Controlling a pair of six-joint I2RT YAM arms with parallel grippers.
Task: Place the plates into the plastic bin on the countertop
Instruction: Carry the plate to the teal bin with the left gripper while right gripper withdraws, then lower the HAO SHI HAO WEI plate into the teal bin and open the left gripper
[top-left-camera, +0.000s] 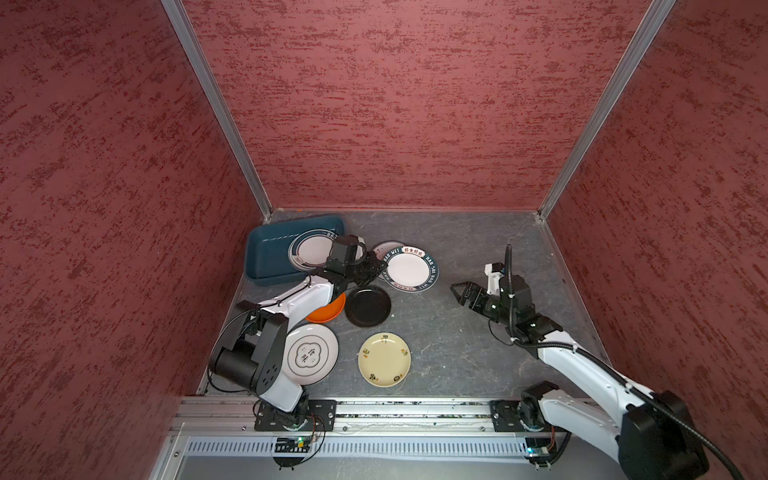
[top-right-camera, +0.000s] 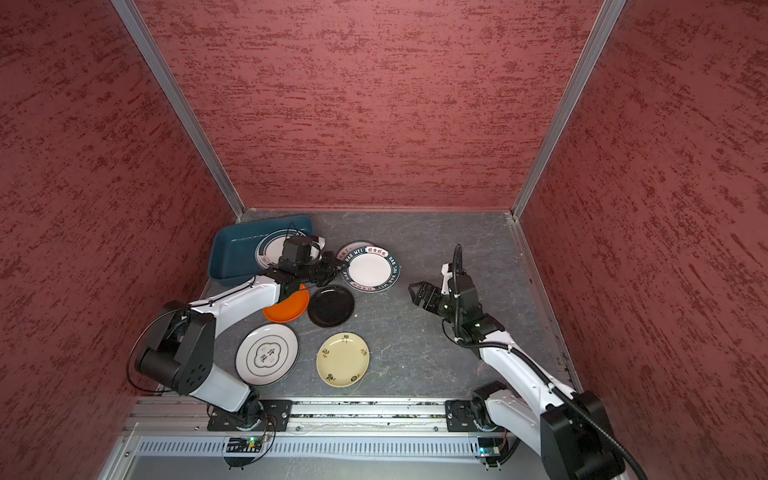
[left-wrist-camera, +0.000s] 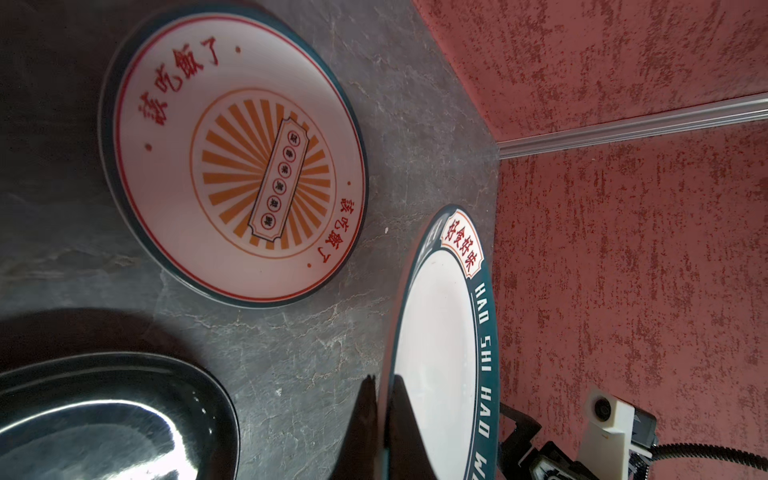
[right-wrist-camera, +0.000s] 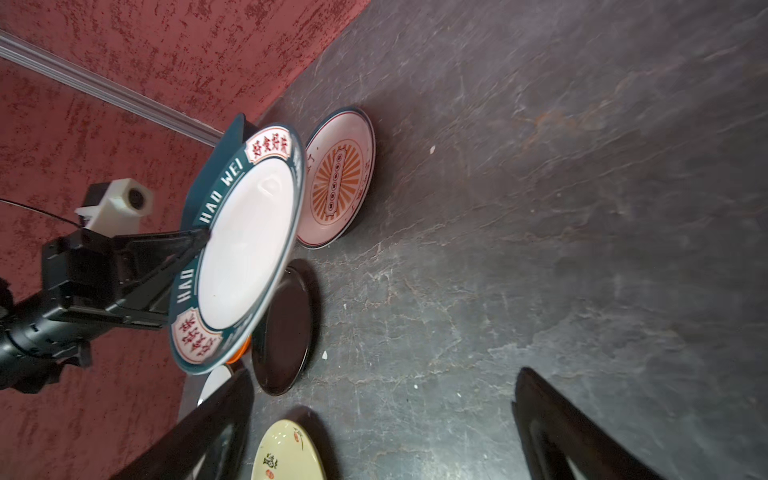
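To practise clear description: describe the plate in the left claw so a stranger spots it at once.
Find the blue bin, far left on the countertop. Just right of it, the left claw pinches a white plate by its rim. Unlike the sunburst plate, black plate and orange plate nearby, its teal rim reads HAO WEI.

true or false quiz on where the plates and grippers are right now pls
1. The left gripper is shut on the round white plate with the teal HAO WEI rim. True.
2. The right gripper holds the round black plate. False: it is open and empty; that plate lies on the dark grey countertop.
3. The dark teal plastic bin is empty. False: it holds a teal-rimmed white plate.
4. The round cream-yellow plate lies outside the bin. True.
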